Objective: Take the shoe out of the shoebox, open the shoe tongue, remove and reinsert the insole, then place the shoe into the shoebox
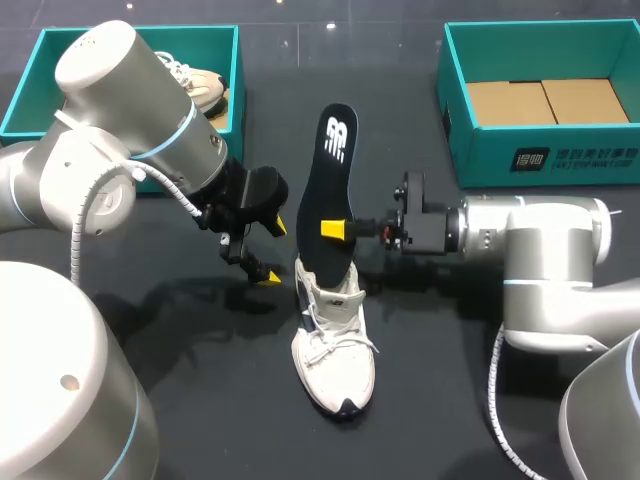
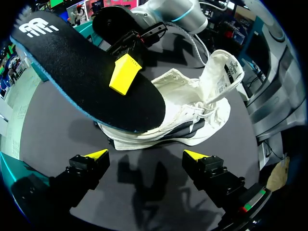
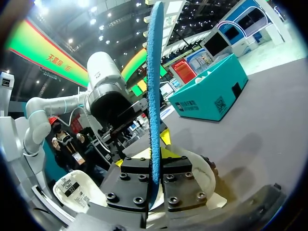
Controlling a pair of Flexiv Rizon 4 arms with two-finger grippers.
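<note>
The insole (image 1: 331,180) has a black top face with a white logo (image 1: 337,137) printed near its upper end. The logo is a brand mark and is not read off here. The underside and edge of the insole are blue. It stands nearly upright over the middle of the dark worktop (image 1: 200,400), with its lower end dipping into the mouth of the white shoe (image 1: 335,350). The shoe rests on its sole on the worktop, toe pointing away from the boxes.

The shoe's tongue (image 2: 214,65) is folded back and up. Its inner side carries a sewn label (image 2: 231,67) with small dark print, too fine to make out.

The right hand (image 1: 338,229) comes in from the side and pinches the insole between its two fingers, one on each face, about halfway along. The left hand (image 1: 272,251) hangs just beside the shoe's heel with its fingers spread wide, holding nothing and touching nothing.

Two teal boxes sit at the far corners of the worktop. The left box (image 1: 30,75) holds a second shoe (image 1: 195,85), pale with white laces, partly hidden by the left arm. The right box (image 1: 455,110) holds only flat brown cardboard (image 1: 545,100) lying on its floor. The front wall of the right box bears a dark printed row (image 1: 575,157) of characters beside a small mark. In the right wrist view, the left box shows similar dark print and a square code on its side.
</note>
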